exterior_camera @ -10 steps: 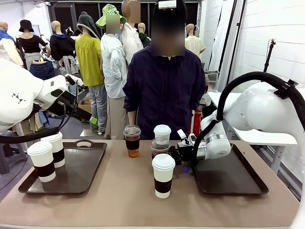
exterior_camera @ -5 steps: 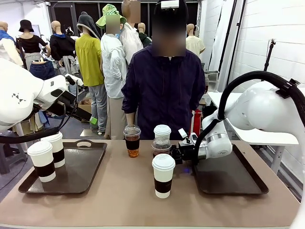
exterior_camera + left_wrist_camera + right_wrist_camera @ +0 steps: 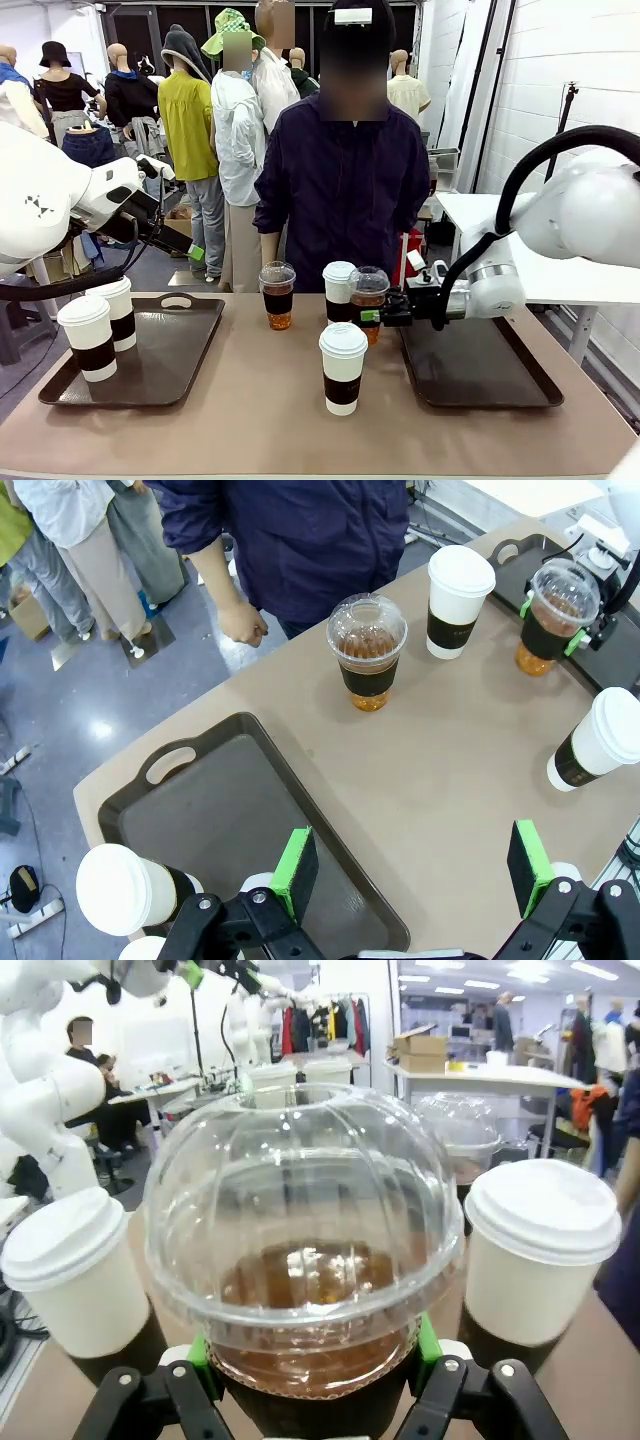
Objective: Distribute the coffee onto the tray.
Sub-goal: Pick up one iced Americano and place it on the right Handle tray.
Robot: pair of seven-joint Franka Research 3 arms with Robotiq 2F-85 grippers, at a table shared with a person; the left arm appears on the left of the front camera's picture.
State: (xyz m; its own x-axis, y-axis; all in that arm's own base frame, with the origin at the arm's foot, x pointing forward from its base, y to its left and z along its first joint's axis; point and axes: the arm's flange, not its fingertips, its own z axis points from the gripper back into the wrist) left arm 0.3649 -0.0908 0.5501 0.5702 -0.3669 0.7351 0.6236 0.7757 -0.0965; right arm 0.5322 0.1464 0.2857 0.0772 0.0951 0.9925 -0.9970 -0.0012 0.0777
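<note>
My right gripper [image 3: 372, 317] is shut on a clear dome-lidded cup of brown drink [image 3: 368, 301], held above the table left of the right tray [image 3: 480, 365]; the cup [image 3: 300, 1260] sits between its green pads [image 3: 425, 1345]. A white lidded cup [image 3: 339, 290] stands just behind it, another [image 3: 342, 367] in front. The second dome-lidded cup [image 3: 277, 294] stands mid-table near the person. Two white cups [image 3: 87, 336] [image 3: 116, 311] stand on the left tray [image 3: 170, 360]. My left gripper [image 3: 410, 865] hangs open above the left tray's [image 3: 230, 810] near corner.
A person in a dark jacket [image 3: 345, 190] stands at the far side of the table, a hand [image 3: 240, 623] hanging by the edge. The right tray holds no cups. Cups stand on the tabletop [image 3: 260, 400] between the two trays.
My right gripper has lifted the dome-lidded cup off the table and drawn back to the right with it. The left arm and the other cups have not moved.
</note>
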